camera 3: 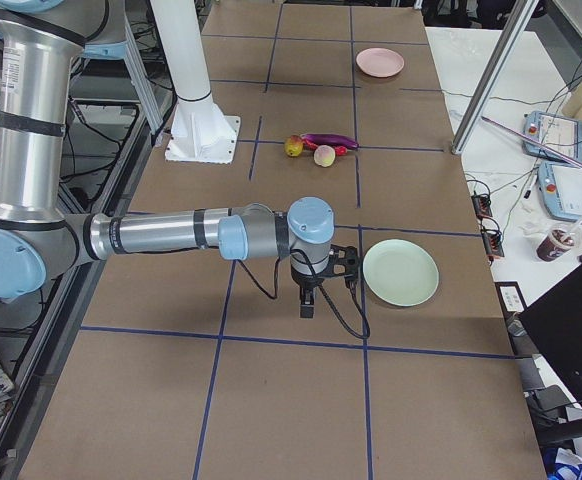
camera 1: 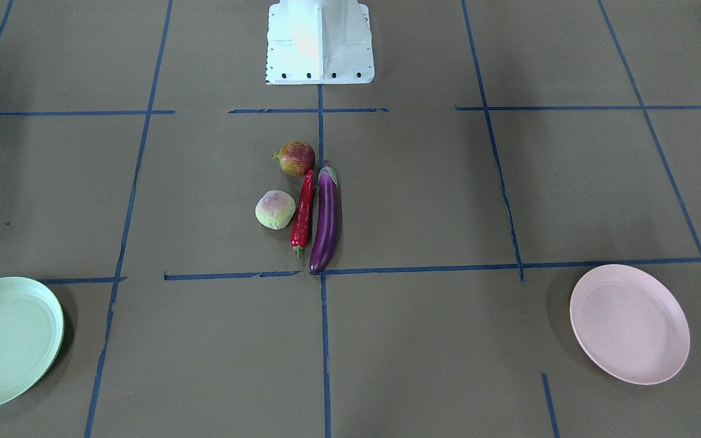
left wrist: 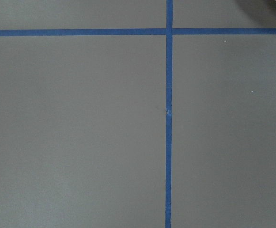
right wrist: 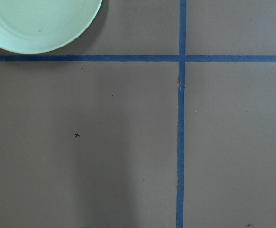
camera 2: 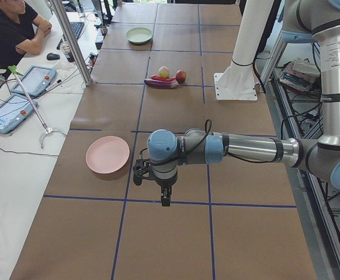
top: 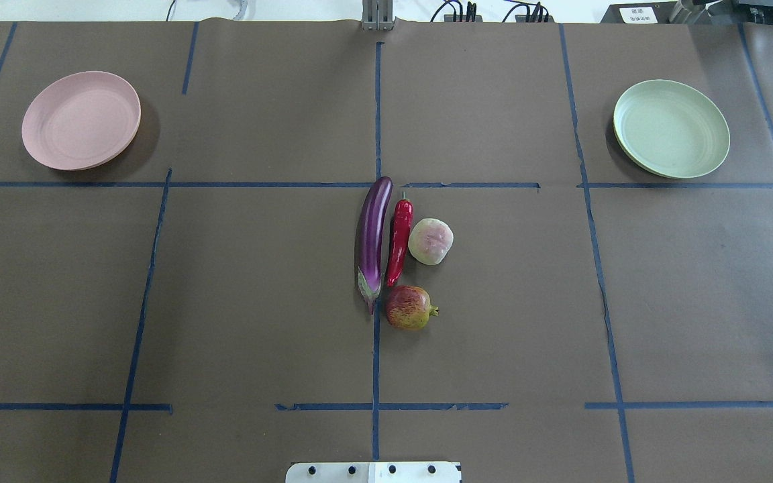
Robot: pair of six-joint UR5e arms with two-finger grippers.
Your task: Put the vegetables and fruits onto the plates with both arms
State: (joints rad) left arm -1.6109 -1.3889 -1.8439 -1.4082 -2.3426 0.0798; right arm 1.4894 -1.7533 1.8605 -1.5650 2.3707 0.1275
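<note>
The purple eggplant [top: 373, 241], red chili [top: 398, 240], pale yellow-green fruit [top: 431, 241] and red-yellow pomegranate [top: 409, 307] lie close together at the table's middle. The pink plate [top: 81, 119] sits far left and the mint green plate [top: 671, 129] far right, both bare. My left gripper [camera 2: 165, 198] hangs over the table just beside the pink plate [camera 2: 107, 154]. My right gripper [camera 3: 308, 305] hangs just beside the green plate [camera 3: 400, 272], whose rim shows in the right wrist view [right wrist: 38, 23]. I cannot tell whether either gripper is open or shut.
The white base block [camera 1: 320, 42] stands at the robot's edge behind the produce. Blue tape lines [top: 376, 114] grid the brown table cover. An operator [camera 2: 9, 29] sits at a side table with tablets [camera 2: 9, 111].
</note>
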